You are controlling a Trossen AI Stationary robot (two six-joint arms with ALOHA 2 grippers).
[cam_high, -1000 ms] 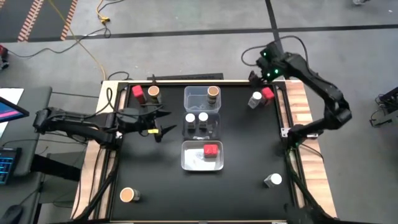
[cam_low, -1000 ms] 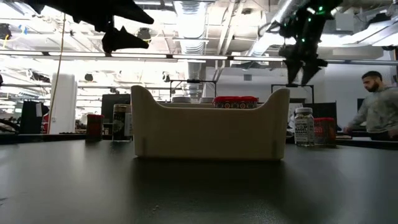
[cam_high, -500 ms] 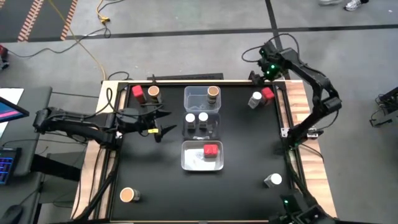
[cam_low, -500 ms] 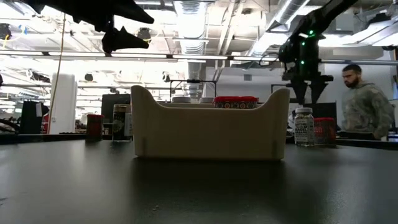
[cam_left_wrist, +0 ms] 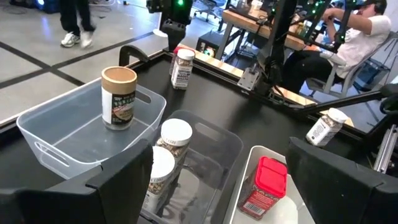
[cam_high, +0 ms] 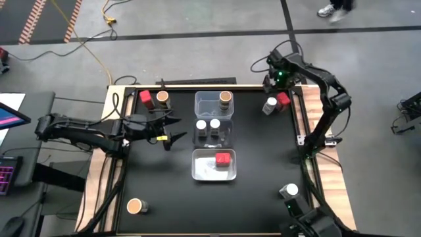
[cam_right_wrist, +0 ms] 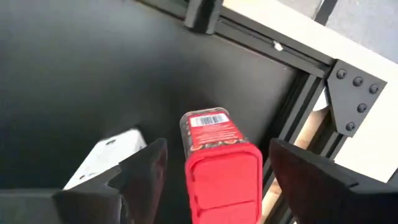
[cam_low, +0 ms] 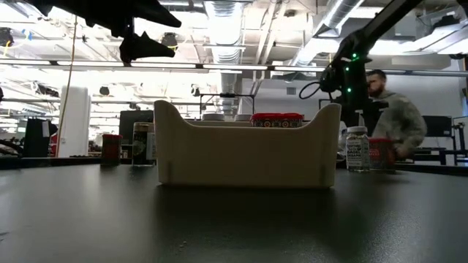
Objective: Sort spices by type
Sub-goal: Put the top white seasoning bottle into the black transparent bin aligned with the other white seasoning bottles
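Observation:
The spices are small jars. One tan-topped jar (cam_high: 225, 97) stands in the far bin, two white-topped jars (cam_high: 208, 124) in the middle bin, and a red-topped jar (cam_high: 223, 159) in the near bin. Loose jars stand at the far left (cam_high: 153, 99), far right and near corners. My right gripper (cam_right_wrist: 216, 144) is open and points down over the far-right red-topped jar (cam_right_wrist: 222, 163). One finger stands on each side of the jar, clear of it. The white-topped jar (cam_right_wrist: 102, 158) stands beside it. My left gripper (cam_high: 172, 129) waits open, left of the bins.
Two clear bins (cam_high: 214, 135) and a white one stand in a row at the table's middle. A white-topped jar (cam_high: 288, 191) stands near the right edge, and a tan-topped one (cam_high: 135, 206) stands at the near left. The frame rail (cam_right_wrist: 292, 134) runs close to the red jar. A person (cam_low: 391, 120) is beyond the table.
My right gripper has come down toward the far-right red-topped jar and tipped until it points straight down, shifting slightly toward the table's right. The jars have not moved. A person has walked across behind the table.

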